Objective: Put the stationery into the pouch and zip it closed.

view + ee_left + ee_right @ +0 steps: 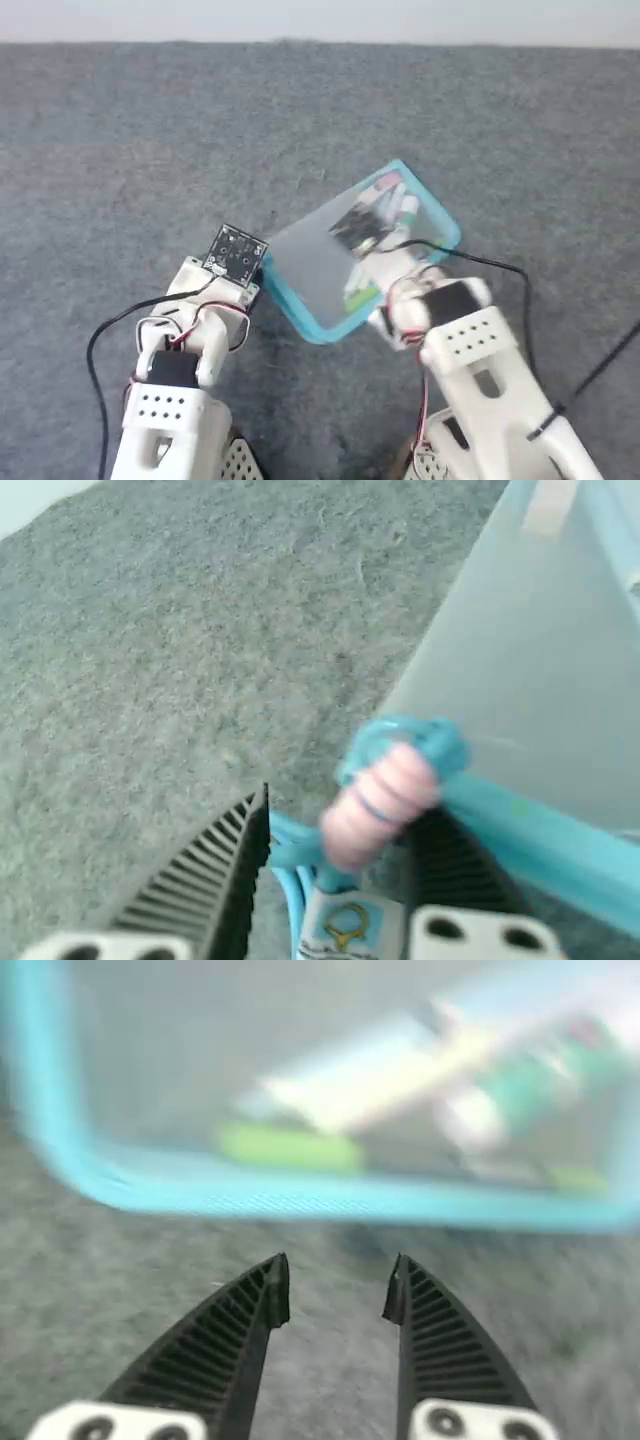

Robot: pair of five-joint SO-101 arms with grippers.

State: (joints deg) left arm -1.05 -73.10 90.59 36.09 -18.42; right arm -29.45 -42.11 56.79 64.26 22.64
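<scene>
Grey felt covers the desk (120, 150), with a pale wall strip at 12 o'clock. The pouch (320, 265), clear with a teal border, lies aslant at the centre, and the stationery (385, 215) is already inside, bunched toward its 2 o'clock end. What looks left is the zipping.

The left hand (340, 825) sits at the pouch's 8 o'clock corner. It is spread, with the pink pull (385, 795) and its teal loop between the jaws. The pull lies close against one jaw and clear of the other, so nothing is pinched yet. The right hand (335, 1295) is moving at the pouch's 5 o'clock edge, also spread and holding nothing, just short of the teal border (300, 1200).

To do this well, I would close the left hand squarely on the pink pull rather than on the soft loop, which would likely slip or stretch. Before pulling, the right hand should pin or pinch the border. Otherwise the light pouch will probably slide over the felt with the pull instead of zipping. Then draw the pull along the teal band (540, 830), low and in line with it, not upward. How much of the zip already stands closed I cannot tell.
</scene>
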